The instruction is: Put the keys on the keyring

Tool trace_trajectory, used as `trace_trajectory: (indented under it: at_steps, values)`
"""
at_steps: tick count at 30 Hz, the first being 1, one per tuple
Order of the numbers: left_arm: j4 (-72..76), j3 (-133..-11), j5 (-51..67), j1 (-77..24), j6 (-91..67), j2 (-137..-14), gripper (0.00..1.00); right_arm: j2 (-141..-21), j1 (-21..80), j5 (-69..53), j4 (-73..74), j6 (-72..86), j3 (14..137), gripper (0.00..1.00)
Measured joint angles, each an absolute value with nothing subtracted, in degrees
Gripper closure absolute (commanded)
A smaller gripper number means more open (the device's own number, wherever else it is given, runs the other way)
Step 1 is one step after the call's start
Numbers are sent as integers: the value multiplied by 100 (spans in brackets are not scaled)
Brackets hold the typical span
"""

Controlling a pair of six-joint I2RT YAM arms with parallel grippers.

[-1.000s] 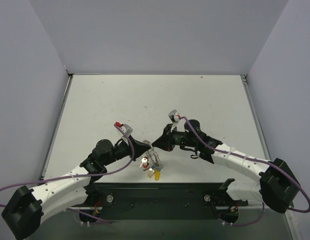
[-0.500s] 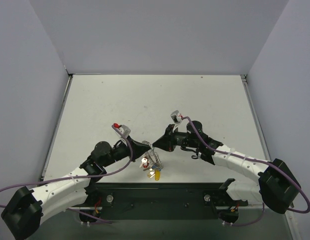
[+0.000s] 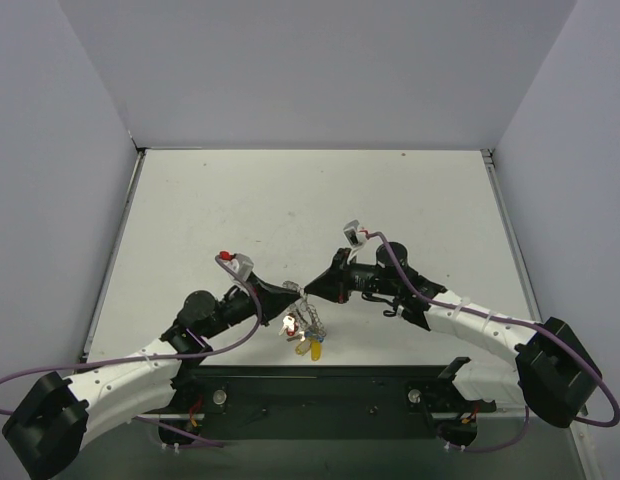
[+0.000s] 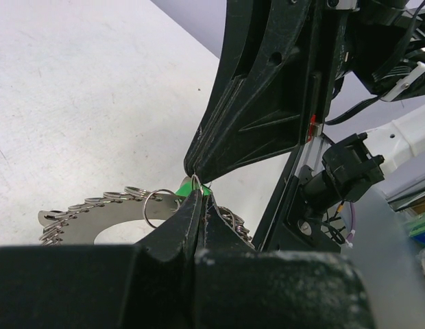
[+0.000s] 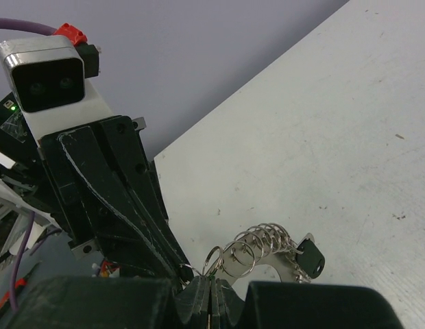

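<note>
Where the surface (image 3: 290, 200) nears its near edge, at centre, the keyring (image 3: 308, 322) hangs with keys (image 3: 311, 348) on its near side. Threading looks in hand. Just beyond, the left fingers (image 4: 178, 229) pinch shut on a wire loop (image 4: 188, 185), and the right fingers (image 5: 199, 293) clamp 1 wire loop (image 5: 214, 259). The next move calls for sliding the key finely onto the loop.

Two end effectors, left (image 3: 296, 292) and right (image 3: 312, 288); one keyring (image 3: 308, 320); one desk (image 3: 290, 200). Five keys can be counted: one red-headed key (image 3: 288, 323), one blue-headed key, two yellow-headed keys (image 3: 313, 349) and one green-headed key (image 4: 188, 186).

White table (image 3: 290, 200) under keyring (image 3: 308, 318) and keys (image 3: 310, 348)
</note>
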State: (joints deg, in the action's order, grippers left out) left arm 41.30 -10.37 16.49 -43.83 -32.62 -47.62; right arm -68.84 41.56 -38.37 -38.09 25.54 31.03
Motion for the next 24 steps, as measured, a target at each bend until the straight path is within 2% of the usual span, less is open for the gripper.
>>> trace_trajectory:
  at_steps: [24]
  values:
    - [6025, -425, 1500, -4412, -3295, -4925, 100, -6943, 4003, -4700, -4654, 3212, 2971, 100]
